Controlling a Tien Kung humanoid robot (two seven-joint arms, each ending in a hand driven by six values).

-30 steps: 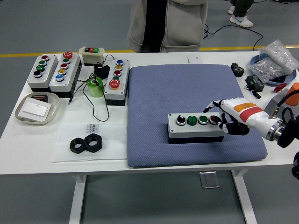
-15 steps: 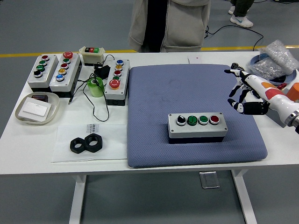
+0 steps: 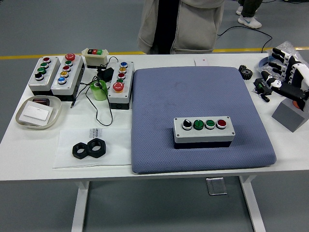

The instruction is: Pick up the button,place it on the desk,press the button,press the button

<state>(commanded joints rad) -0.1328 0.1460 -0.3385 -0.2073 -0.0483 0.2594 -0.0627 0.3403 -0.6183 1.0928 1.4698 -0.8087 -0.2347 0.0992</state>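
**Four-button box parked on the blue mat, right hand up at the far right edge**

The grey four-button control box [image 3: 203, 129] is seen lying flat on the blue-grey padded mat [image 3: 159, 101], towards the mat's near side, long side running left to right. Four buttons are lined up on its top: a black-and-white knob at the left, two green ones in the middle, a red one at the right. Nothing is touching it.

The right hand [image 3: 287, 77], white with black joints, is found at the picture's far right edge, raised over the worktop's [image 3: 116, 162] right end and well apart from the box. Its fingers [image 3: 276, 53] are spread loosely and nothing is held in them. A small black clip-like part [image 3: 261, 87] is seen just beside the hand on the worktop, with a black gear [image 3: 245, 73] a bit further back.

The left arm isn't visible anywhere.

Off to the left of the mat, three more grey button boxes [image 3: 63, 73] are stood side by side, plus a small cream box with coloured buttons [image 3: 95, 56] behind them. A green tape roll [image 3: 98, 90] with a black cable around it is placed between the boxes. A white shallow tray [image 3: 37, 112] is parked at the left edge, and two black hex nuts [image 3: 90, 149] are laid touching each other on a clear sheet near the front.

A person in a grey hoodie [image 3: 181, 24] is stood at the far side; no hands can be seen.
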